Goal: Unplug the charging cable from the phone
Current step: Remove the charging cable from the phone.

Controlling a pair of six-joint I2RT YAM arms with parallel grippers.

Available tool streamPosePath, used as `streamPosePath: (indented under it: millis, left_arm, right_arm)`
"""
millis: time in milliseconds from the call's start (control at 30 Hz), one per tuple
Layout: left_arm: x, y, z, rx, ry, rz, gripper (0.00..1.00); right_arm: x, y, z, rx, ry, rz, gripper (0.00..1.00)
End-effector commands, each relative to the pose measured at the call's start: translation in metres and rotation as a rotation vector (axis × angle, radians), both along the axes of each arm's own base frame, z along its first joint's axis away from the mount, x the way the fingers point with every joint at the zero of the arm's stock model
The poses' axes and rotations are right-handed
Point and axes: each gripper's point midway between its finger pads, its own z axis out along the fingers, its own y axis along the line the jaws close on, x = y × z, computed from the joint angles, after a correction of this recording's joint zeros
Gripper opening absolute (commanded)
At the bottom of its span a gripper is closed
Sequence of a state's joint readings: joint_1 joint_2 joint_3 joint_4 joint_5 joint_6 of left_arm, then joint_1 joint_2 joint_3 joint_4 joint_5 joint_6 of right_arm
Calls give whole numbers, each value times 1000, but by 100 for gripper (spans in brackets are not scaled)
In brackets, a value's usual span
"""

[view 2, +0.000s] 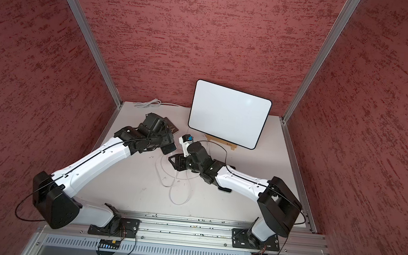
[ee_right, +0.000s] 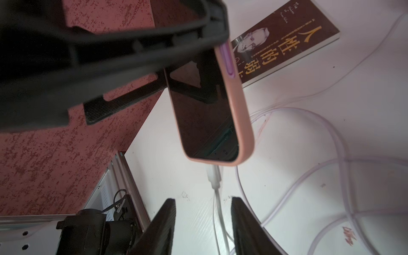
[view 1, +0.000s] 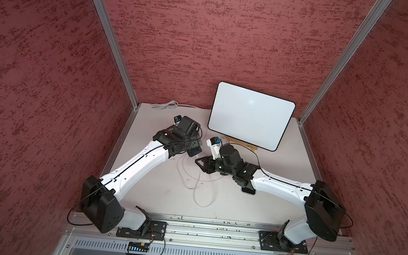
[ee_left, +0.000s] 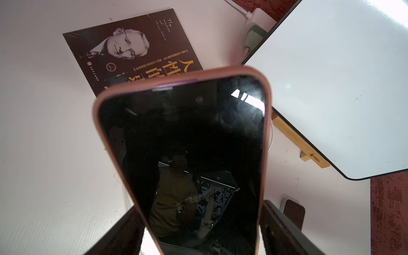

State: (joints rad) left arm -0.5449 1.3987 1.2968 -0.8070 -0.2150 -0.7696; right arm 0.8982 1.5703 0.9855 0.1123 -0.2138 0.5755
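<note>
Phone (ee_left: 181, 154): slim handset with a black glass screen and pink rubbery case, held in the air over the white bench (view 1: 156, 199).
Left gripper (ee_left: 199, 206): closed on the phone's two long edges, gripping it around the middle.
Charging cable (ee_right: 218, 198): thin white cord. Its white plug (ee_right: 212, 176) sits in one end of the phone, and the rest lies in loose loops on the bench.
Right gripper (ee_right: 203, 199): fingers apart, one on each side of the cable just behind the plug, neither touching it. The phone's plugged end is just beyond the fingertips.
Nearby: a dark brown paperback book (ee_right: 284, 44) lies flat on the bench past the phone. A white rounded board with a dark rim (view 1: 250, 117) is propped on a wooden stand (ee_left: 298, 141) at the back.
</note>
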Motion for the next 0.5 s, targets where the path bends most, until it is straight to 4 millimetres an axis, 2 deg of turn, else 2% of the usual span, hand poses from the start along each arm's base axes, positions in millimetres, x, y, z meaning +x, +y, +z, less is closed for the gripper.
streamPosePath:
  millis: [0,200,467]
  left_arm:
    - [5,-3,19,-53,-68,2,58]
    - [4,-6,19,-66,-64,-8,58]
    - [3,-8,20,-75,-62,-22,58]
  right_arm:
    - [0,11,14,37,-32,26,43]
    - [2,11,11,31,-33,21,36]
    - [3,9,6,12,-26,13,21]
